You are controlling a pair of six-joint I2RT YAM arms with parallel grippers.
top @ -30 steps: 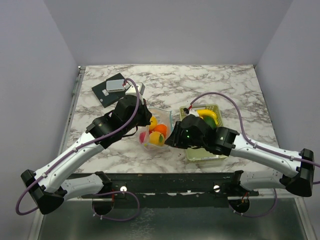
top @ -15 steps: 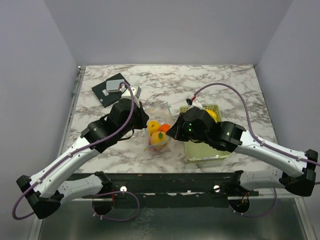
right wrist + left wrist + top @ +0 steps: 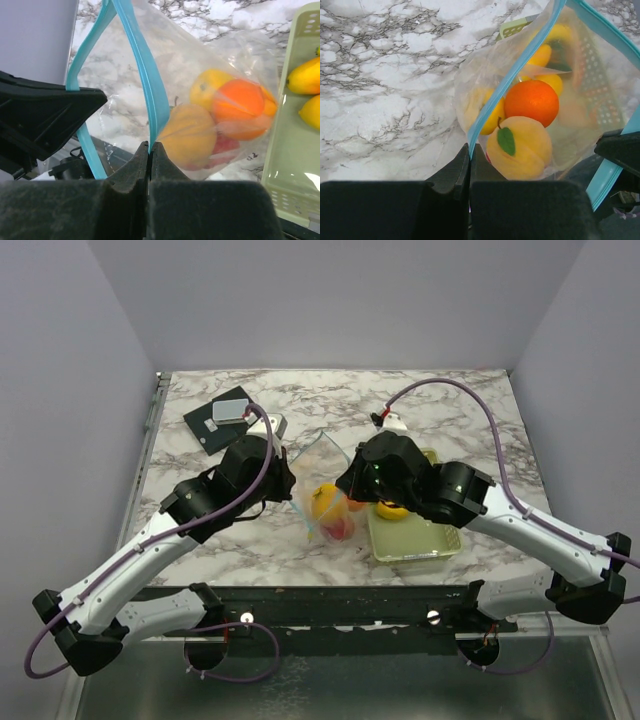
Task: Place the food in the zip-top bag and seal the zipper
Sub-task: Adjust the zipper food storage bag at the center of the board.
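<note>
Over marble table (image 3: 450,410), pale green basket (image 3: 415,545) sits by right arm, couple yellow pieces (image 3: 302,75) in it. zip-top bag (image 3: 322,465) hangs between arms so food (image 3: 532,102) sinks low. left gripper (image 3: 469,150), right gripper (image 3: 150,147) each clamped tight on one zipper (image 3: 145,75) lip, mouth spread, probably for more fruit.

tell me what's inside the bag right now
Inside the bag: an orange ball, a peach-coloured fruit with a green leaf, a yellow piece, and a red piece underneath. The others mostly cover it, so its shape is unclear.
</note>
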